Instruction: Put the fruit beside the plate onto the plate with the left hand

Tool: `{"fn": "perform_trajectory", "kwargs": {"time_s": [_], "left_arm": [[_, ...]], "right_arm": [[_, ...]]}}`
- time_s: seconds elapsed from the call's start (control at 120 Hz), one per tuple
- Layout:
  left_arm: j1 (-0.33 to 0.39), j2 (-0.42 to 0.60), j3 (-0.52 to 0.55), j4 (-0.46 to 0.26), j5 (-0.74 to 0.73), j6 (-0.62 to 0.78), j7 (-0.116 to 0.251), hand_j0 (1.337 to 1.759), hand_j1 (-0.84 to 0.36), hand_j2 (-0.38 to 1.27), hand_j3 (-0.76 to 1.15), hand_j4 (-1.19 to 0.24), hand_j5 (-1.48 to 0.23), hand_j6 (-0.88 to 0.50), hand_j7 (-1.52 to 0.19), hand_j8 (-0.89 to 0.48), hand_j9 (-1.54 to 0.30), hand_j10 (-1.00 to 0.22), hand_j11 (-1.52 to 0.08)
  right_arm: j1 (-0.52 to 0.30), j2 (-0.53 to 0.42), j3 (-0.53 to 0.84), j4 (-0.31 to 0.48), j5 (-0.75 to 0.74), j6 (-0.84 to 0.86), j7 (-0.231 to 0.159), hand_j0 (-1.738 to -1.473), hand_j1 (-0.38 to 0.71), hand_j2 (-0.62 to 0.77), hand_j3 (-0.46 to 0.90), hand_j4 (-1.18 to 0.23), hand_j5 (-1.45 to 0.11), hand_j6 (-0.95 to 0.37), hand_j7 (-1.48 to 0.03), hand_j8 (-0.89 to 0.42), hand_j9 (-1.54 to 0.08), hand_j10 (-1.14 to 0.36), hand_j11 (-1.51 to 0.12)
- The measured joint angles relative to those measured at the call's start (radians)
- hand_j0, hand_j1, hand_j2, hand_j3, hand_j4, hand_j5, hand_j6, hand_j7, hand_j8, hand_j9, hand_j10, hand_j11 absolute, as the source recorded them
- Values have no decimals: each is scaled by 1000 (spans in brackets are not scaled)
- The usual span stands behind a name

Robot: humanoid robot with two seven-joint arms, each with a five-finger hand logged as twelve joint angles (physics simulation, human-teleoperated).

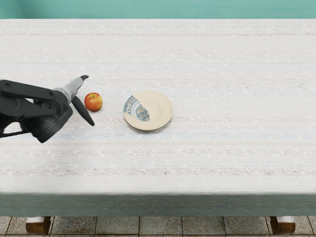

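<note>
The apple (93,101) lies on the desk (227,69) left of the plate (157,109), apart from it, with the left robot hand (72,98) spread just beside it.

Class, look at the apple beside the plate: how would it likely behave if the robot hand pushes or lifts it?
The apple looks round, so a nudge from the left robot hand would probably roll it, perhaps toward the plate. Its smooth-looking skin suggests it may slip from a loose grasp. It is likely rigid.

Red-orange apple (93,101), cream plate (157,109) with blue pattern, white tablecloth (222,64)
</note>
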Motion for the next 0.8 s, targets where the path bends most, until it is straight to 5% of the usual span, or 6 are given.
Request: {"fn": "perform_trajectory", "kwargs": {"time_s": [0.8], "left_arm": [[66, -124, 9, 179, 0, 5, -14, 1658, -65, 84, 0, -349, -454, -349, -454, -349, -454, -349, -454]], "right_arm": [[0, 0, 0, 0, 0, 0, 0, -1658, -349, 0, 0, 0, 0, 0, 0, 0, 0, 0, 0]]}}
